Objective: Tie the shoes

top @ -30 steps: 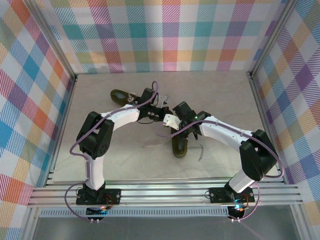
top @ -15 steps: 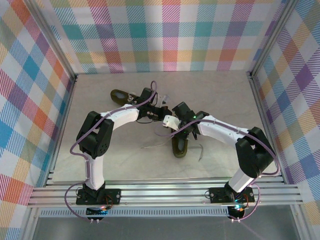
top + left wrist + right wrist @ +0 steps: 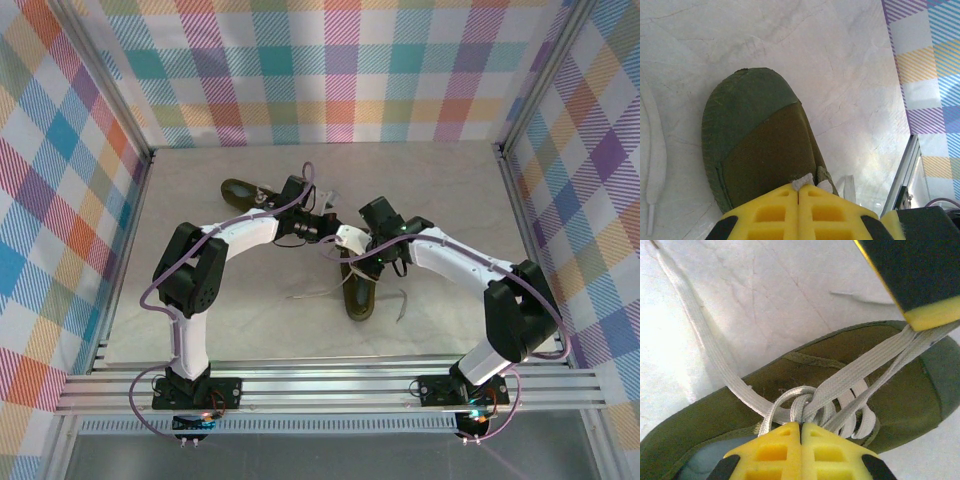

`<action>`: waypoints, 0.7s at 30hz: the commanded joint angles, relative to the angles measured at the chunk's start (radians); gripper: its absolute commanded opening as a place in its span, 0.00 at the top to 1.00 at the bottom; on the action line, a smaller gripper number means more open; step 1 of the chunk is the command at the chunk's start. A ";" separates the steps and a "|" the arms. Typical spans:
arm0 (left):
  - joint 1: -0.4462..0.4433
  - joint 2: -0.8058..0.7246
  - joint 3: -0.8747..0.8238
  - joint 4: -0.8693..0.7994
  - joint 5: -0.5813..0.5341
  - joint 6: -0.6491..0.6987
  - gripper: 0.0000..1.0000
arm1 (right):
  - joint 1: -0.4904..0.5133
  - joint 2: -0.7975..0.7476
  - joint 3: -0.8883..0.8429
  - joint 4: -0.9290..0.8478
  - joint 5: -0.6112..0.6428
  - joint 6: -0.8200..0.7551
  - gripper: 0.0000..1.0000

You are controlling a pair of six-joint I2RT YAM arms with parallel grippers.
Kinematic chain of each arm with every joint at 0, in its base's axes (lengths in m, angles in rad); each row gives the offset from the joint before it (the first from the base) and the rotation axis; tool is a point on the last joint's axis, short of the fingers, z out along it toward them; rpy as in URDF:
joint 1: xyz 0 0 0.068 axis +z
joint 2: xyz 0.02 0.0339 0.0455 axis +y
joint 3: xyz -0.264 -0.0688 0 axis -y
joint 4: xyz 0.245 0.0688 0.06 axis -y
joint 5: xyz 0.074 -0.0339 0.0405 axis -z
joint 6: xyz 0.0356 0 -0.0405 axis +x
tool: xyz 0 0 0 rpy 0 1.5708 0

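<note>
Marble tabletop [image 3: 200, 300]: two shoes [image 3: 358, 298]; two tools, left tool [image 3: 799, 187] and right tool [image 3: 801, 426], pinched tight on lace [image 3: 855, 372].

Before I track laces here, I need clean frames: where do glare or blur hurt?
Right wrist: bright table washes out the lace at upper left; the knot is crisp. Left wrist: pale lace barely contrasts with table. Top external: even light, loose lace thin, faint.
</note>
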 commanded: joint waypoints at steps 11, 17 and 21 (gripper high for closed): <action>0.005 0.005 0.001 0.007 0.014 0.007 1.00 | -0.043 -0.035 0.042 -0.097 -0.197 0.073 0.76; 0.005 0.005 -0.001 0.013 0.016 0.004 1.00 | -0.042 -0.014 0.058 -0.098 -0.199 0.063 0.73; 0.005 0.007 0.001 0.015 0.016 0.001 1.00 | -0.037 0.018 0.078 -0.106 -0.208 0.058 0.73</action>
